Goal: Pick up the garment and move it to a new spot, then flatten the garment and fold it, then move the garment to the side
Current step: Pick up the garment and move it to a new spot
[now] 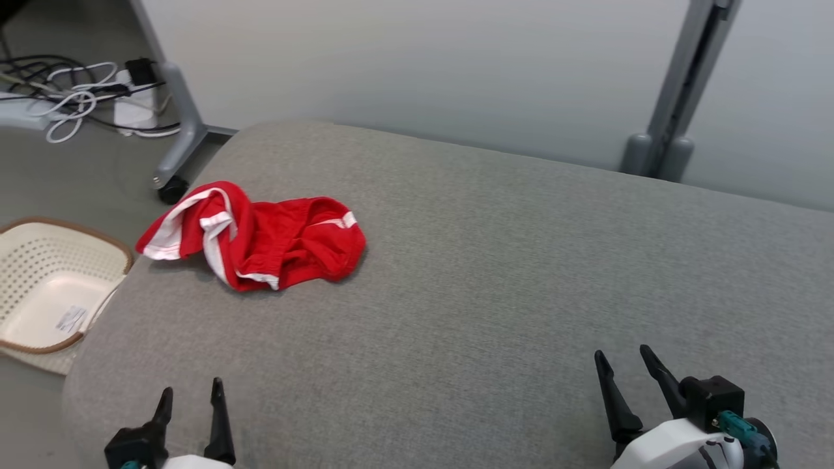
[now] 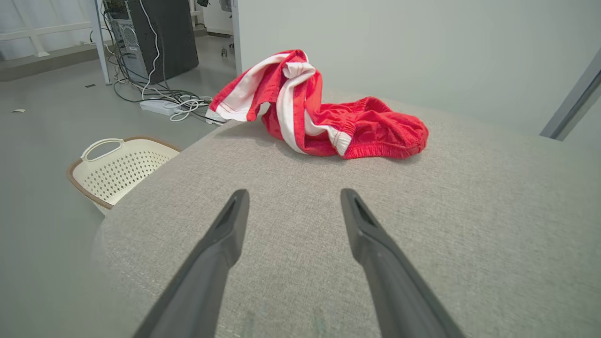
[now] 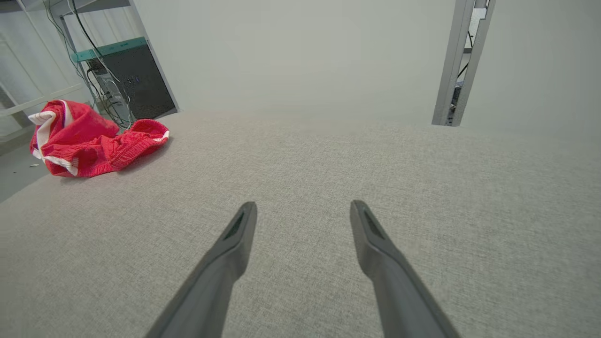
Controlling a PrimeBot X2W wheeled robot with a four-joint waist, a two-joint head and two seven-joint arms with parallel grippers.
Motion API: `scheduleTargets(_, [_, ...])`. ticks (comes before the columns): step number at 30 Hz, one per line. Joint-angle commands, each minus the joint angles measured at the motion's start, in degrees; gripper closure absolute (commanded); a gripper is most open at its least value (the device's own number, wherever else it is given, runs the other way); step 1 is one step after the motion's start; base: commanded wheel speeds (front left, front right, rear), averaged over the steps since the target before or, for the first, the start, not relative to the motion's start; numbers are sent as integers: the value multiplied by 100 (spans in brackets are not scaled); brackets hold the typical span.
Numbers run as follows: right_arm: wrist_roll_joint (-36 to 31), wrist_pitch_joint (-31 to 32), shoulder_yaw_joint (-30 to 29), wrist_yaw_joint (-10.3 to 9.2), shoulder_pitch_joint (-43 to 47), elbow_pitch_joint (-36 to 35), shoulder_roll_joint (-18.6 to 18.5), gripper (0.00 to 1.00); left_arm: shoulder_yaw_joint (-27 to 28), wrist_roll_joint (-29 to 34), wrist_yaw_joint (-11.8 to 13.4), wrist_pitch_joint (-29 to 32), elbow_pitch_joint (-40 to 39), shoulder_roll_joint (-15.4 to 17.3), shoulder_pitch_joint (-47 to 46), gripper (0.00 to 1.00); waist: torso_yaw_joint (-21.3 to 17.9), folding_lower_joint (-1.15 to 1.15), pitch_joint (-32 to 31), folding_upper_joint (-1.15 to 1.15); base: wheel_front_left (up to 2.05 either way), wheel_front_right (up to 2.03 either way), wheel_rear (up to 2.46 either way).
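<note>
Lab or office: computer tower, power strip and tangled cables left of grey padded table

The garment lies on the table near its far left corner. A basket stands on the floor left of the table, with cables behind it. The left gripper and right gripper sit over the near edge, well apart from the garment.
</note>
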Motion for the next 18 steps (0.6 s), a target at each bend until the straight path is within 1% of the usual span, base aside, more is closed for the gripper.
scheduleTargets(1, [25,2,44,0,-65,2,-40,0,98,20,-24,1,-14,25,27,0,132,0,12,0,0,0,0])
scheduleTargets(5, [74,2,208,0,-86,27,-40,0,276,26,-63,1,-4,21,106,0,169,0,16,0,0,0,0])
scheduleTargets(9, [55,2,298,0,-149,62,-40,0,400,-18,-112,1,15,24,83,0,100,0,45,0,0,0,0])
scheduleTargets(13, [-18,2,313,0,-231,104,-40,0,490,-265,-312,1,213,24,-119,0,-67,0,179,0,0,0,0])
scheduleTargets(16, [-101,2,274,0,-317,79,-40,0,610,-302,-477,1,440,28,-398,0,-224,0,355,0,0,0,0])
scheduleTargets(18, [-124,1,275,0,-349,65,-40,0,665,-292,-514,1,509,40,-521,0,-282,0,429,0,0,0,0])
